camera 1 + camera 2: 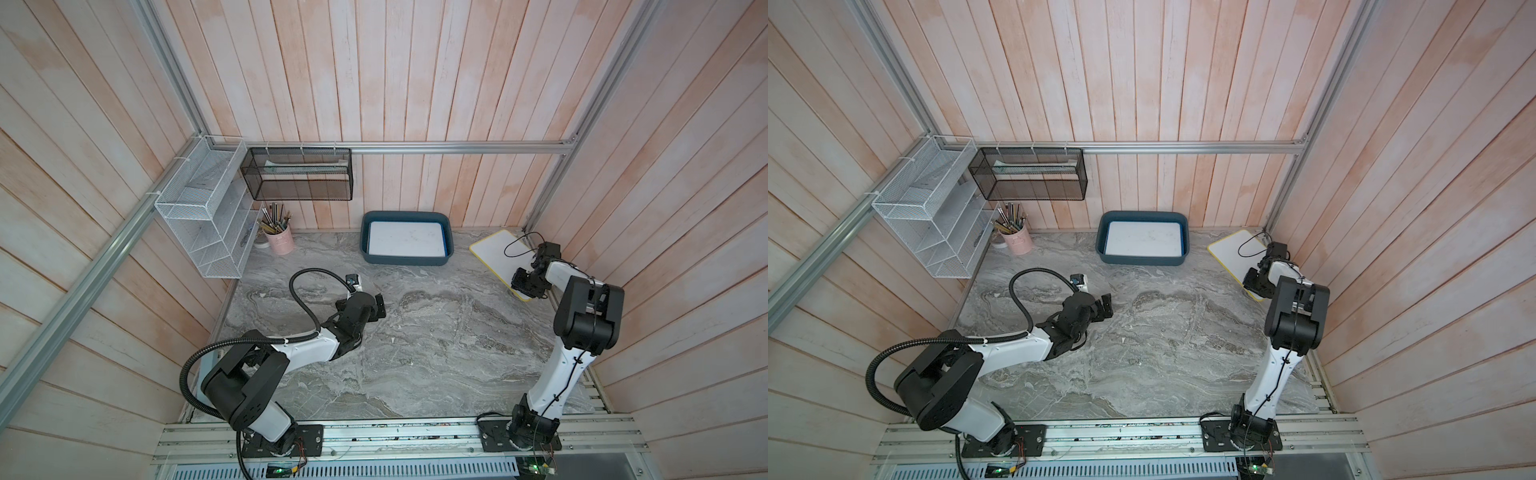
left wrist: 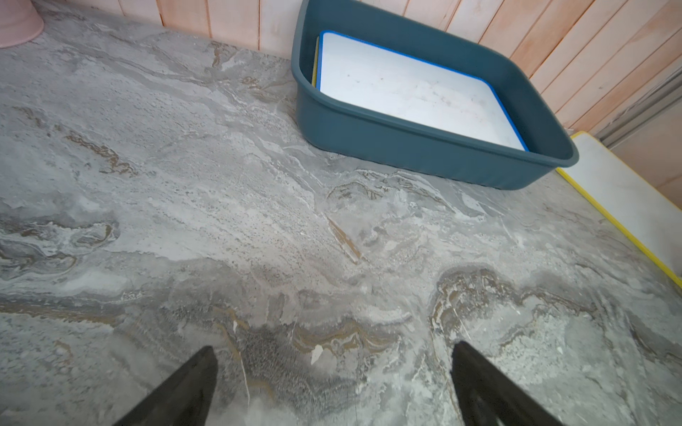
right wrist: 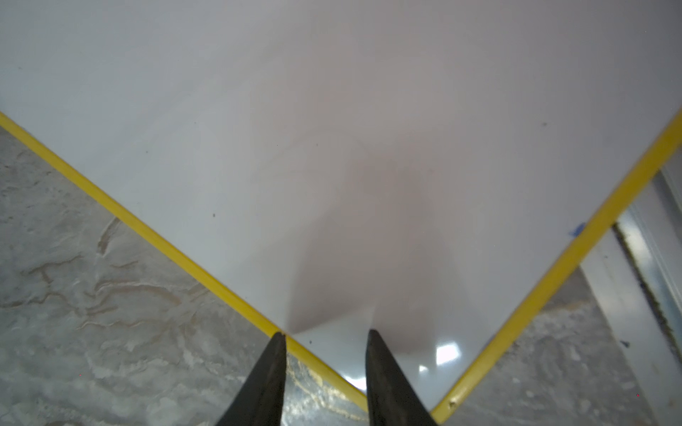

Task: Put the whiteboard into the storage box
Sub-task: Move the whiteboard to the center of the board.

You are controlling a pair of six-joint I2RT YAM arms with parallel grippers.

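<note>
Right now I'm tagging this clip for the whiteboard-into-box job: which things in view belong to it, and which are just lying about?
Belongs to the job:
- yellow-edged whiteboard
- storage box
- blue-edged whiteboard, already inside the box
- right gripper, over the yellow-edged board's corner
- left gripper, open and empty

Just lying about:
- pink pencil cup
- white wire basket
- black mesh rack

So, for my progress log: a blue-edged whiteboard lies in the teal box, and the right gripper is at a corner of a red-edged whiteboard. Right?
One slip: the right gripper is at the corner of a yellow-edged whiteboard, not a red-edged one, as the right wrist view shows. The blue-edged whiteboard does lie in the teal box.
</note>
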